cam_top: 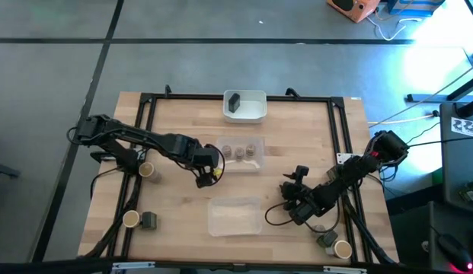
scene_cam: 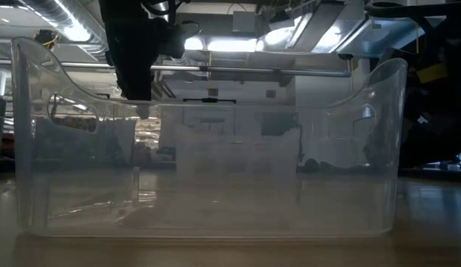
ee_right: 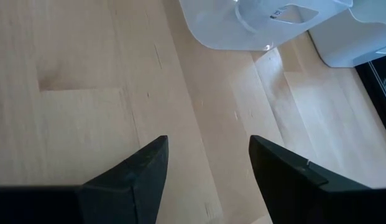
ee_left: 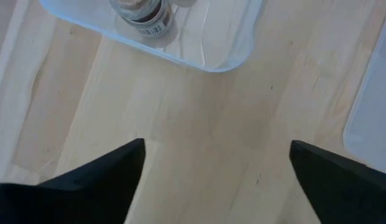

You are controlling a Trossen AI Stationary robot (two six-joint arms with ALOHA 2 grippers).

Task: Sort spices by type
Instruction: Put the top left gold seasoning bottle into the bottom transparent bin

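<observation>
Clear tray (scene_cam: 208, 178) fills low view, nearest the lens; in high view it sits front-centre on the wood surface (cam_top: 183, 122), nothing visible inside.

L claw (cam_top: 208, 176) hovers over bare wood just left of the mid clear tray (cam_top: 251, 163); fingers (ee_left: 99, 180) spread wide, nothing between them. L wrist view shows a barcode-labelled jar (ee_left: 142, 14) inside that tray's corner.

Mid tray holds 3 small grey-brown jars (cam_top: 240, 151) in a row.

White tray (cam_top: 255, 114) at back edge, w/ one dark blocky container (cam_top: 233, 103) in it.

Unsorted: tan-topped jar (cam_top: 146, 170) under L arm; tan-topped jar (cam_top: 131, 219) + dark block (cam_top: 149, 221) at front-left; dark block (cam_top: 327, 241) + tan-topped jar (cam_top: 343, 249) at front-right corner.

R claw (cam_top: 288, 199) low over surface, just right of front clear tray; fingers (ee_right: 127, 177) partway apart, holding nothing.
</observation>
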